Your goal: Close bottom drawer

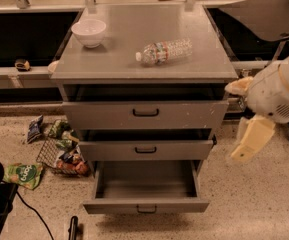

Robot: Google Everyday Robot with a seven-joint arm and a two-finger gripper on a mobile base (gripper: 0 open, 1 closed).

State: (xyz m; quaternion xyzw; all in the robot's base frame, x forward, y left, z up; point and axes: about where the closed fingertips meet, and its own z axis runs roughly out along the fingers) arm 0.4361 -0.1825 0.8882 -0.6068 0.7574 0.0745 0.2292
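The bottom drawer (174, 205) sits at 6 o'clock in the view, the lowest of three in the grey metal cabinet. It is pulled well out, further than the middle drawer (184, 150) and the top drawer (184, 115) above it, and what shows of its inside looks bare. Its front panel is the shortest of the three and carries a small black pull handle (146, 210) at its centre.

The end effector (251, 139) hangs at about 3 o'clock from the cabinet, well apart from the bottom drawer and higher than it, roughly level with the middle drawer. It is open.

I judge the drawer to be stiff sheet metal, rigid and not fragile. With nothing seen inside, it is probably light on its slides. Closing it needs no hold on the handle, because a flat push on the front panel should do. The best contact is near the centre, beside or on the handle. A push at the 3 o'clock or 9 o'clock end of the panel could rack the drawer and jam it. The painted face may be slick, so a square push suits it better than a glancing one.

On the bench (109, 66) above, a white bowl (88, 32) and a lying plastic bottle (165, 51) could shift if the drawer slams home. Snack packets (59, 144) lie on the floor at 9 o'clock, clear of the drawer's path.
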